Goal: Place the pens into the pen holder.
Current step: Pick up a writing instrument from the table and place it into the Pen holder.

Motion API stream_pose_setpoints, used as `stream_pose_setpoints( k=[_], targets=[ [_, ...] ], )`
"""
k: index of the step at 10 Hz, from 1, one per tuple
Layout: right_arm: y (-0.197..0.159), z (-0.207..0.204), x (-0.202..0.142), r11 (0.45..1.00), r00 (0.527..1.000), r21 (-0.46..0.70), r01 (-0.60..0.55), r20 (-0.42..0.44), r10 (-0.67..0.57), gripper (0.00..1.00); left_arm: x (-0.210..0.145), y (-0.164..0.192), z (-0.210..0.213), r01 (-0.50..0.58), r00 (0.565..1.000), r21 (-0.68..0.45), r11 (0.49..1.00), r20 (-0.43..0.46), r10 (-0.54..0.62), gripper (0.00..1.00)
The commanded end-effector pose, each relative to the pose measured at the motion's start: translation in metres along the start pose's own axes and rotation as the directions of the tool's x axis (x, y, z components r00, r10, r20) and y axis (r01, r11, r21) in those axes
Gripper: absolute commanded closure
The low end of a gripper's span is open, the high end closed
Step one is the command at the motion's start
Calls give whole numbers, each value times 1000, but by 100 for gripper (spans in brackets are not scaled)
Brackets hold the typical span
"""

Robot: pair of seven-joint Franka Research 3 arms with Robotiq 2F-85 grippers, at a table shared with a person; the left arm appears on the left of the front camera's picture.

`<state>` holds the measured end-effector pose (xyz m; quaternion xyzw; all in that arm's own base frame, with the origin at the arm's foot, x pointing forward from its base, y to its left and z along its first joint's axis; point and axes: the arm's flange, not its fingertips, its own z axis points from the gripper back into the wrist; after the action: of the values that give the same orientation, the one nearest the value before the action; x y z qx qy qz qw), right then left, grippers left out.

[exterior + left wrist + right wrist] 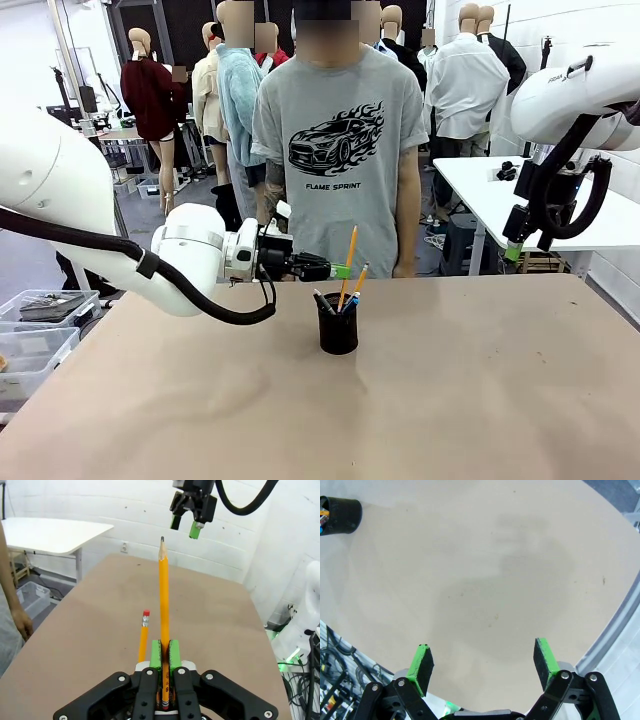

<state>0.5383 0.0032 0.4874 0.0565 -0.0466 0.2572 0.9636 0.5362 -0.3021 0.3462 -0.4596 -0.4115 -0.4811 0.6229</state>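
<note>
At frame centre we see our left gripper point(341, 271) clenched on a yellow pencil point(163, 610) above the black cup point(338, 330), which already holds other pens point(325, 301). Our right gripper point(485, 662) hangs spread wide at upper right.

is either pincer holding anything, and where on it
Left pincer clamps the long yellow pencil around its middle, tip pointing away. Right pincer is open, holding nothing.

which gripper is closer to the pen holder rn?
Left. The left gripper, shut on a pencil, sits just above the pen holder. The right gripper hangs open, far off to its right.
</note>
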Motion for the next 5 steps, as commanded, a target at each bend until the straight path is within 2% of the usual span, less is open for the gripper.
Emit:
stream_pose_setpoints(
  k=[1,5],
  targets=[
    [-1,0,1,1000,1000,-5,1,8,0,0,-2,7,-1,26,1000,-5,1000,-1,-26,100],
    [-1,0,1,1000,1000,-5,1,8,0,0,-16,11,1,5,1000,-11,1000,-17,-5,100]
  ],
)
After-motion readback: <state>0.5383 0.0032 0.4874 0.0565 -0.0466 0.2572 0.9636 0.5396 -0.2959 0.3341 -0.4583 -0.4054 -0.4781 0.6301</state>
